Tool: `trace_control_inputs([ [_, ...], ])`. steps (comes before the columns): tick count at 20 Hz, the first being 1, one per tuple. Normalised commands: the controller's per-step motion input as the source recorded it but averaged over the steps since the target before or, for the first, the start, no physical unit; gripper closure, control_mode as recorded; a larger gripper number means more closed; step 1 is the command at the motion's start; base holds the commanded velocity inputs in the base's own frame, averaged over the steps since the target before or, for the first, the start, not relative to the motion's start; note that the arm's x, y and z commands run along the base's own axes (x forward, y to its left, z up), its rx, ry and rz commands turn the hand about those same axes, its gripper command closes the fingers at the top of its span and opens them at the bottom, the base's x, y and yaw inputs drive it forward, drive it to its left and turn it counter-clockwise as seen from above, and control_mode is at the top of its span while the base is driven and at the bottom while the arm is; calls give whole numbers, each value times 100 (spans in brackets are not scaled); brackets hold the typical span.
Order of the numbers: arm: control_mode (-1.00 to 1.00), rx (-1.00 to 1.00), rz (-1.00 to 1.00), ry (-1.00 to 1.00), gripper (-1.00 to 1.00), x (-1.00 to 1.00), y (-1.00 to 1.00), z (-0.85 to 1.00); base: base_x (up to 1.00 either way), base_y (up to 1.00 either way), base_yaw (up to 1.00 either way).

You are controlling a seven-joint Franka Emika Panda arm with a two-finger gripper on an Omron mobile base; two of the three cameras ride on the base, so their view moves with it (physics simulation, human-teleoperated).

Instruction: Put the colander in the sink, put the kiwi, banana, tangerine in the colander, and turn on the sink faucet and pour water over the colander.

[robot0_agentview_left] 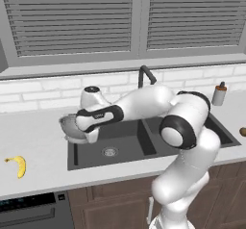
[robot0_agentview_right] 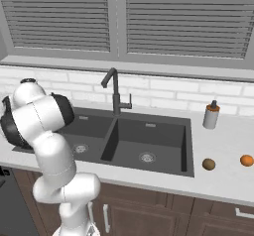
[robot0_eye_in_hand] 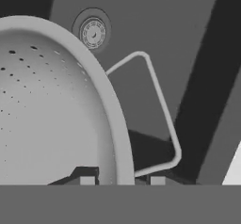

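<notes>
Silver colander point(robot0_eye_in_hand: 52, 110) is pinched at its rim by the gripper point(robot0_eye_in_hand: 120, 180), held above the sink's point(robot0_agentview_left: 144, 146) left edge so it can be lowered in.

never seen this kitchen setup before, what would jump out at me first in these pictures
The white arm's end effector is shut on the rim of the silver colander, holding it over the left edge of the dark double sink. A banana lies on the counter left of the sink, while the kiwi and tangerine sit on the counter to its right.
</notes>
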Motion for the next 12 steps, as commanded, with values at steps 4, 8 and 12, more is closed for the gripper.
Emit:
trace_control_inputs([
  [4, -100, 0, -69, 31, 100, 0, -58, 6, 0, 0, 0],
  [8, -100, 0, -70, 32, 100, 13, -30, -5, 0, 0, 0],
  [12, -100, -4, -62, 24, 100, 53, -6, -20, 0, 0, 0],
])
